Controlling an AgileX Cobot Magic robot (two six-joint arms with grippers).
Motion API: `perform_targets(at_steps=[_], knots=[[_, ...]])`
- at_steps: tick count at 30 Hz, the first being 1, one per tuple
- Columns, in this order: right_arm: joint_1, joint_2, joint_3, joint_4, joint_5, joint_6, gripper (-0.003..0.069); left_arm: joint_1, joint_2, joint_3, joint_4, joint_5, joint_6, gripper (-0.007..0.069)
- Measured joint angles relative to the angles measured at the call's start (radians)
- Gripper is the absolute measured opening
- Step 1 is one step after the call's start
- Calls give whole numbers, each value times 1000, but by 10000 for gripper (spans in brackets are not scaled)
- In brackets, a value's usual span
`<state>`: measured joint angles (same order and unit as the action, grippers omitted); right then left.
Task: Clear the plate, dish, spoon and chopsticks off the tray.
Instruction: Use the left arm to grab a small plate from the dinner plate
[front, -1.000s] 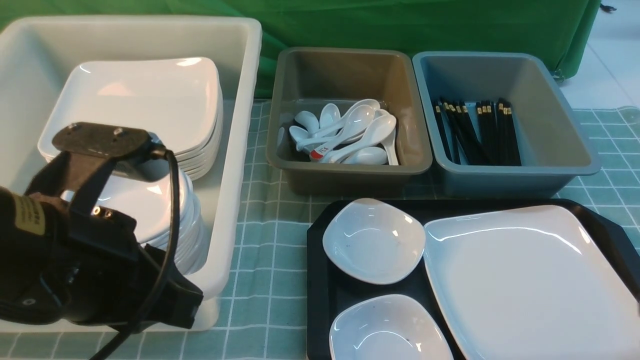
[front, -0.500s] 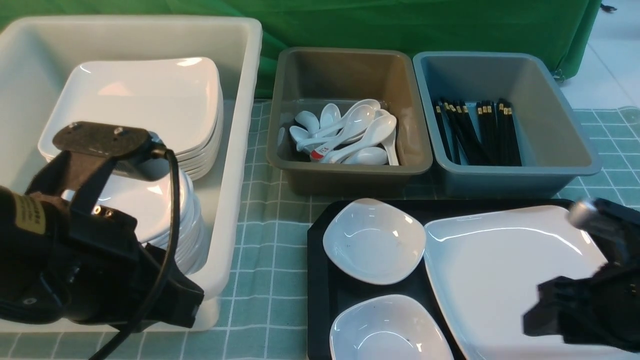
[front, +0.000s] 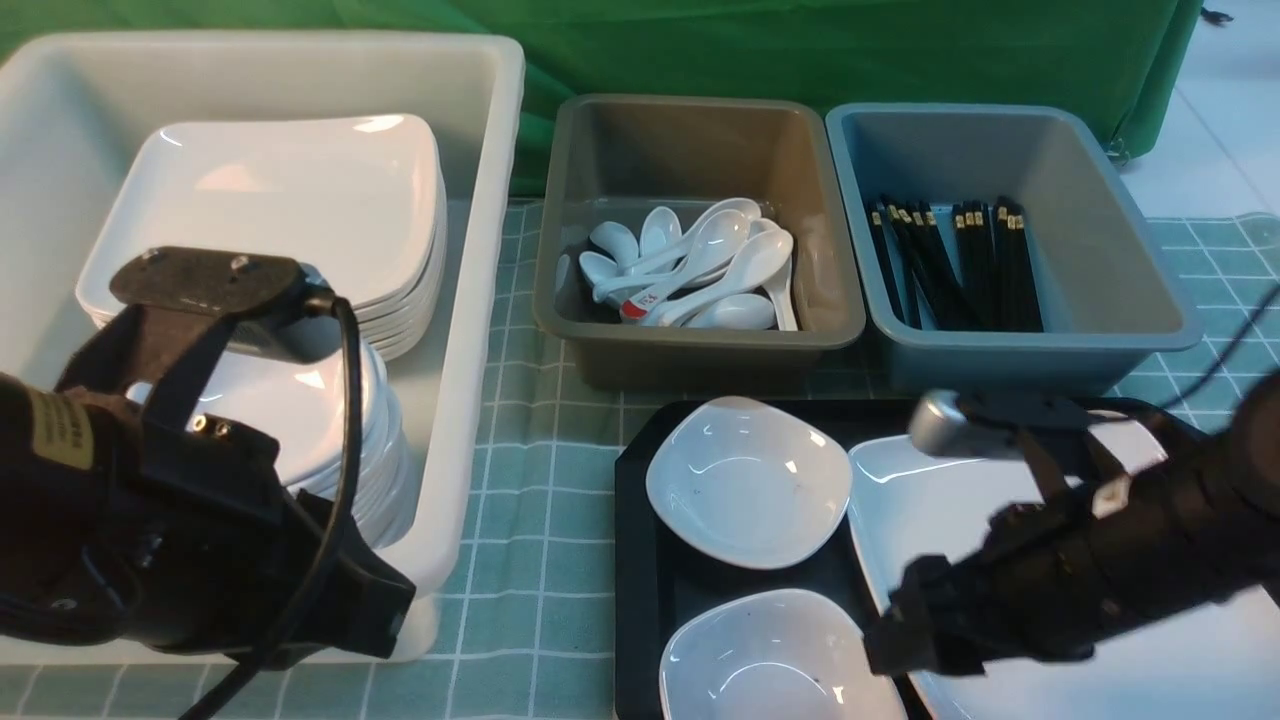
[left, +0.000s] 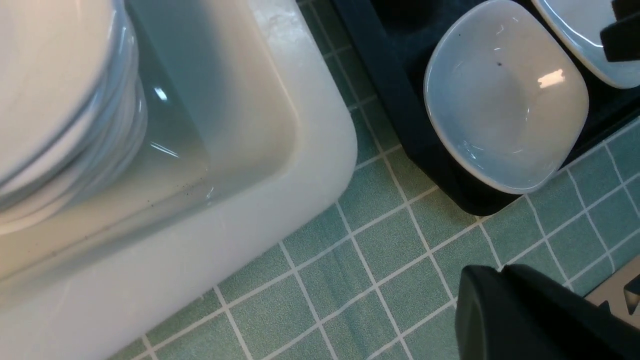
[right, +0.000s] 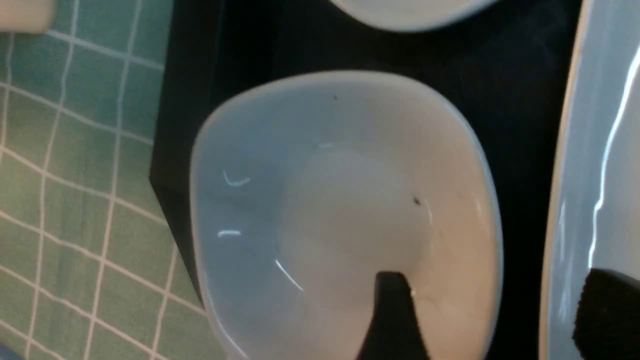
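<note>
Two dishes: far dish (front: 748, 482) sits at 10 o'clock on the tray (front: 636, 520) and near dish (front: 775, 660) at 8 o'clock; both are upright and apart from each other.
Plate: the plate (front: 925, 510) fills the tray's 3 o'clock side, its rim just beside both dishes.
Right gripper: the right gripper (right: 495, 280) is released, jaws wide. One finger (right: 395, 320) is over the near dish's bowl, the other over the plate's rim. Whether either touches cannot be told.
Left gripper: the left gripper (left: 500, 290) is clenched above the checked surface (front: 530, 500), by a corner of the white tub (front: 480, 300), at 9 o'clock from the tray.
Spoons: the spoons (front: 690, 270) lie heaped in the brown bin (front: 690, 130), at 12 o'clock from the tray.
Chopsticks: the chopsticks (front: 950, 265) lie in the blue-grey bin (front: 1100, 200), at 1 o'clock from the tray.
White tub: it holds stacked plates (front: 270, 200), at 10 o'clock from the tray.
</note>
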<state>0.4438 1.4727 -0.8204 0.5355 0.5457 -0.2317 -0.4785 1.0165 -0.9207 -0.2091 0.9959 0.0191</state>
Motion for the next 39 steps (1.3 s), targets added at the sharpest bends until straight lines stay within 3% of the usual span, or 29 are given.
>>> perform_targets(at_steps=[6, 8, 10, 11, 13, 15, 16, 18, 21, 25, 28, 32, 39], knots=[[22, 46, -88, 1, 49, -52, 491, 0, 0, 0, -37, -1, 19, 9], [23, 38, -103, -8, 73, -71, 446, 0, 4, 0, -72, -1, 46, 9], [23, 7, -107, -38, 85, -74, 325, 0, 21, -2, -116, 5, 62, 9], [23, -36, -109, -84, 96, -61, 192, -4, 52, -13, -142, 22, 75, 9], [23, -107, -111, -177, 116, -5, 88, -29, 111, -44, -148, 45, 85, 9], [23, -207, -111, -293, 160, 87, 43, -74, 190, -81, -123, 58, 87, 9], [23, -216, -111, -305, 160, 95, 43, -80, 198, -85, -119, 58, 87, 9], [23, -341, -111, -475, 269, 232, 27, -185, 319, -163, -63, 59, 87, 9], [23, -469, -111, -618, 385, 333, 21, -272, 464, -251, 1, 34, 80, 11], [23, -623, -112, -736, 473, 425, 21, -314, 618, -352, 55, -39, 57, 47], [23, -685, -112, -770, 484, 457, 21, -319, 684, -397, 65, -55, 56, 96], [23, -846, -112, -812, 501, 504, 21, -319, 827, -464, 124, -73, 55, 297], [23, -924, -112, -821, 519, 507, 21, -319, 902, -470, 157, -105, 55, 514]])
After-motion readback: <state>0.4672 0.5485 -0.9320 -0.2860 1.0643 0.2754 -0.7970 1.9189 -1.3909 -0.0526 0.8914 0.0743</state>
